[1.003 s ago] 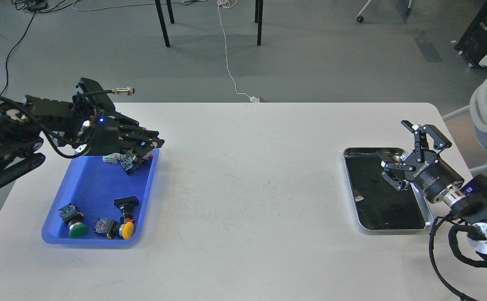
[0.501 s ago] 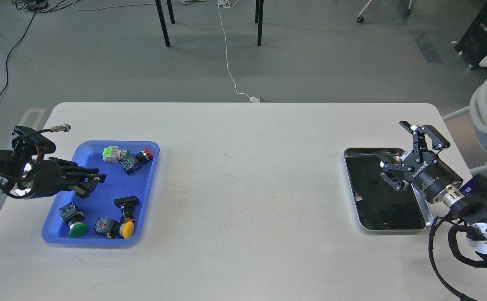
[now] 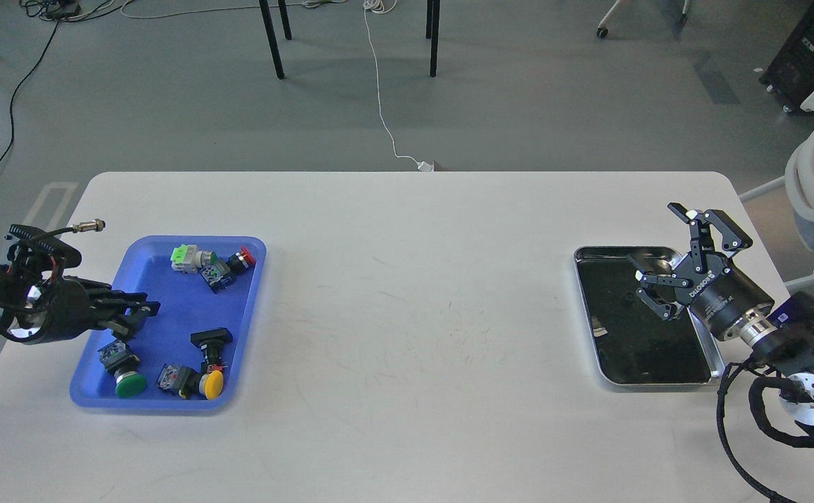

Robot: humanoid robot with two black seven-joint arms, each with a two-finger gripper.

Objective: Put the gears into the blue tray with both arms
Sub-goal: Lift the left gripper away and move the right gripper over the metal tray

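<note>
White surface (image 3: 407, 293) fills the view. At its left sits the blue tray (image 3: 162, 279) holding push-button switches (image 3: 207, 262); at its right, the steel tray (image 3: 606, 377). Over it, the right end effector (image 3: 662, 262) is spread wide, empty. Left end effector (image 3: 142, 311) is at the blue tray, too dark to judge whether open or closed. A speck, possibly a gear (image 3: 628, 298), lies in the steel tray.

blue tray (image 3: 162, 325) on table (image 3: 407, 335) left, steel tray (image 3: 592, 314) right, well apart
</note>
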